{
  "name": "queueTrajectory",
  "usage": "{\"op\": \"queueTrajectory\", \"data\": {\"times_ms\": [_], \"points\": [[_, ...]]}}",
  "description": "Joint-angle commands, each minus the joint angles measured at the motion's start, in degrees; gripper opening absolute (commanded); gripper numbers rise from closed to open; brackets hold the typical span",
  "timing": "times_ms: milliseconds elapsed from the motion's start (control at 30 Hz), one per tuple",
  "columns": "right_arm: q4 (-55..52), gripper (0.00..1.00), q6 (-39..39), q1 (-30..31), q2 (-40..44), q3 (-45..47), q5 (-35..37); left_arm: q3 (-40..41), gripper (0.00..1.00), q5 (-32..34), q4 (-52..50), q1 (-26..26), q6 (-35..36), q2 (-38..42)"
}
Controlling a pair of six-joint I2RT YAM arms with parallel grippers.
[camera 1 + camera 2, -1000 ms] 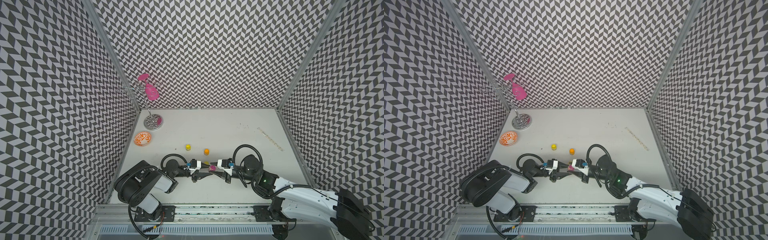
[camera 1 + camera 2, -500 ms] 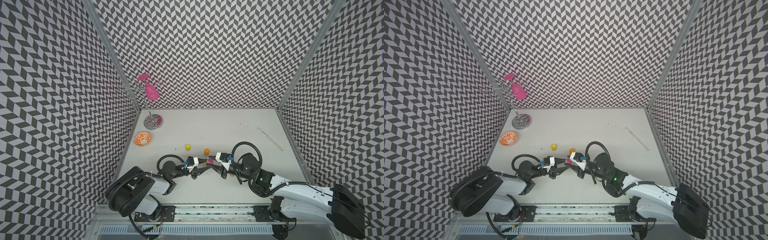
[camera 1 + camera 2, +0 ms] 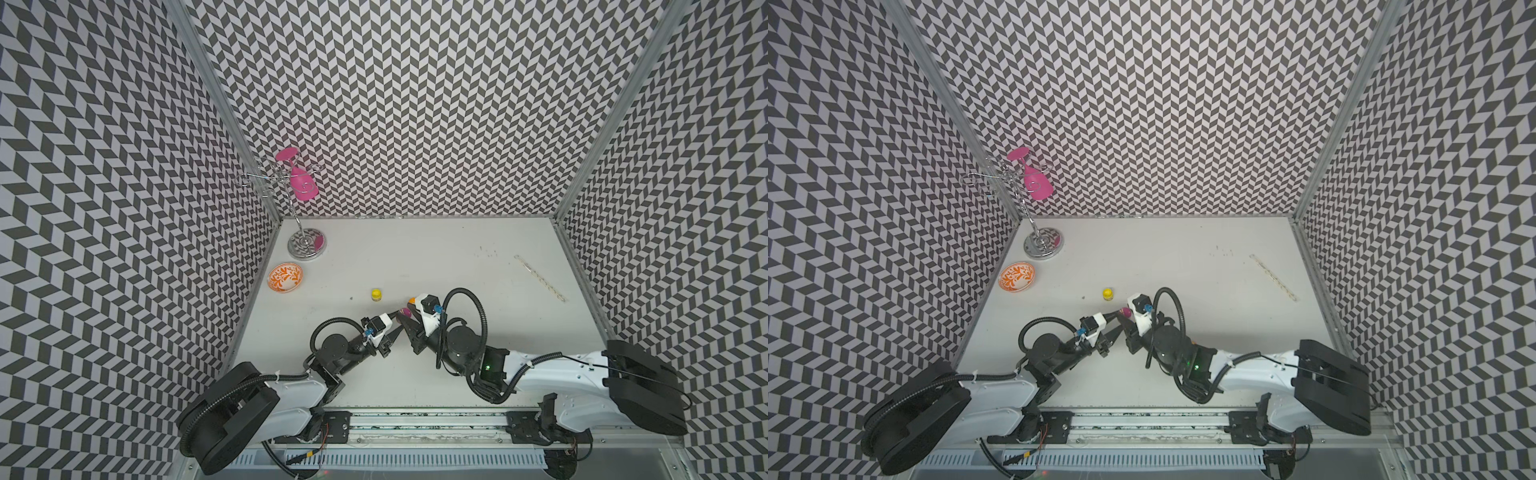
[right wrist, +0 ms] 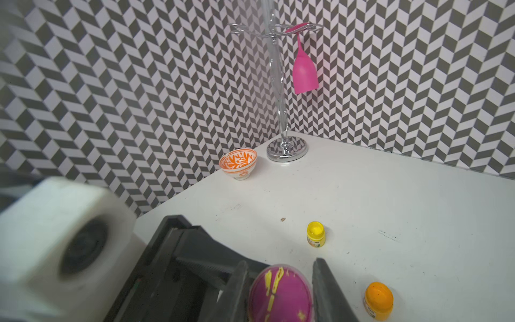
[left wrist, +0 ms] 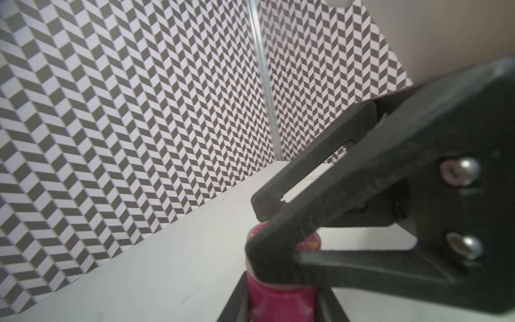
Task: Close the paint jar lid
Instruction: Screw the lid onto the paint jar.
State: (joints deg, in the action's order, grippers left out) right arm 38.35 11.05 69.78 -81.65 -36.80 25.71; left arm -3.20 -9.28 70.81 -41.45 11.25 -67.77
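1. Zigzag-patterned walls (image 3: 415,104) are enclosing the white tabletop (image 3: 457,257).
2. The left pincer (image 5: 282,299) is gripping the pink paint jar (image 5: 276,290) by its body near the front middle, nearly shut.
3. The right pincer (image 4: 280,278) is squeezing the lid (image 4: 281,298), nearly shut.
4. Both pincers are hiding most of the jar in both top views; the left wrist view is cutting off its base.

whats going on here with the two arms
Both arms meet near the front of the table at a pink paint jar. The left gripper is clamped around the jar. The right gripper, jaws nearly shut, has its tips at the lid on top. Whether the lid is fully closed cannot be told. A yellow jar and an orange jar stand apart nearby.
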Motion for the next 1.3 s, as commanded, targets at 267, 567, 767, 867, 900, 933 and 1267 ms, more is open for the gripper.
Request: {"op": "queueTrajectory", "data": {"times_ms": [267, 567, 767, 867, 900, 933, 1267], "points": [[-13.4, 0.22, 16.2, 6.3, -7.8, -4.9, 2.1, -2.0, 0.27, 24.5, 5.9, -0.8, 4.6, 2.3], [-9.3, 0.83, 13.8, 6.7, 1.5, 2.1, 2.2, -4.9, 0.28, 26.3, 3.4, -0.3, 3.8, -4.3], [-12.6, 0.85, 14.9, 6.6, 10.7, 7.8, 10.7, -5.0, 0.28, 22.6, 2.5, 1.0, 2.1, -4.1], [-11.5, 0.85, 11.0, 4.8, 16.1, 10.6, 12.8, -4.8, 0.29, 16.7, 2.8, 2.0, 0.9, -3.8], [-10.8, 0.85, 9.4, 3.4, 18.0, 11.5, 11.7, -4.8, 0.29, 14.2, 3.3, 2.2, 0.8, -4.0], [-9.8, 0.84, 7.4, 1.6, 20.2, 12.6, 9.3, -4.7, 0.29, 11.3, 4.1, 2.5, 0.7, -4.5], [-9.7, 0.80, -23.6, -13.8, 32.0, 12.4, -35.0, -7.7, 0.30, -31.3, 14.5, 3.5, -2.2, -14.0]]}}
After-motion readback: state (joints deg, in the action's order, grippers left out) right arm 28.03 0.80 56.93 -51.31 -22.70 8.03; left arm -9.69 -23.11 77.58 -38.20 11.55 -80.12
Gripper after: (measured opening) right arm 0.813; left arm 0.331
